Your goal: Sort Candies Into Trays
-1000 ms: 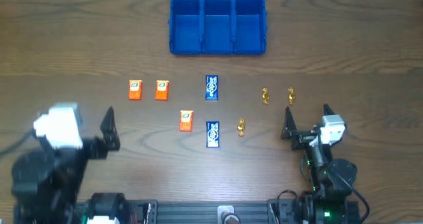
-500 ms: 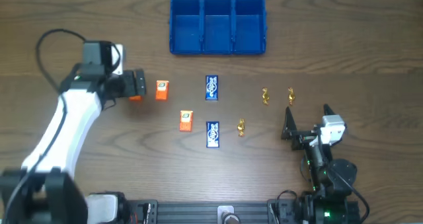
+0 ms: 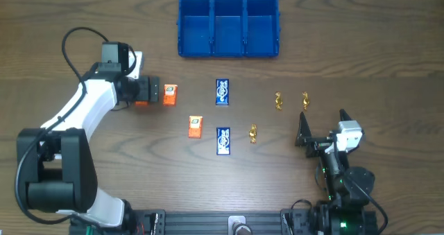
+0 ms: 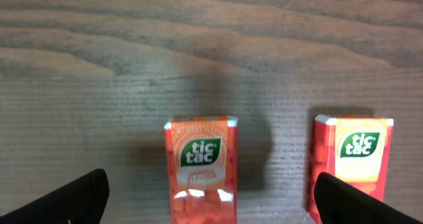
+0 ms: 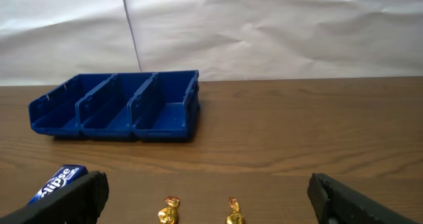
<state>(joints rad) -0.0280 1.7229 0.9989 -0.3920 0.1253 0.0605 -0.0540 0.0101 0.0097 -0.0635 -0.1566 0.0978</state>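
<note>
Three orange mint boxes lie on the wooden table: one (image 3: 141, 102) under my left gripper (image 3: 150, 91), one (image 3: 170, 94) just right of it, one (image 3: 195, 126) nearer the front. In the left wrist view the first box (image 4: 201, 174) lies between my open fingers (image 4: 79, 197), untouched, with its neighbour (image 4: 350, 164) beside it. Two blue gum packs (image 3: 222, 92) (image 3: 223, 140) and three gold-wrapped candies (image 3: 278, 100) (image 3: 305, 100) (image 3: 253, 132) lie to the right. My right gripper (image 3: 322, 124) stands open at the front right, holding nothing.
A blue tray (image 3: 229, 53) with three compartments sits at the back centre; the right wrist view shows this tray (image 5: 165, 126) beyond two gold candies (image 5: 168, 213) (image 5: 232, 215) and a blue pack (image 5: 56, 181). Bare wood lies around the candies.
My left arm has swung from near its base out to the leftmost orange box and come down over it. The right arm and all candies have stayed put.
</note>
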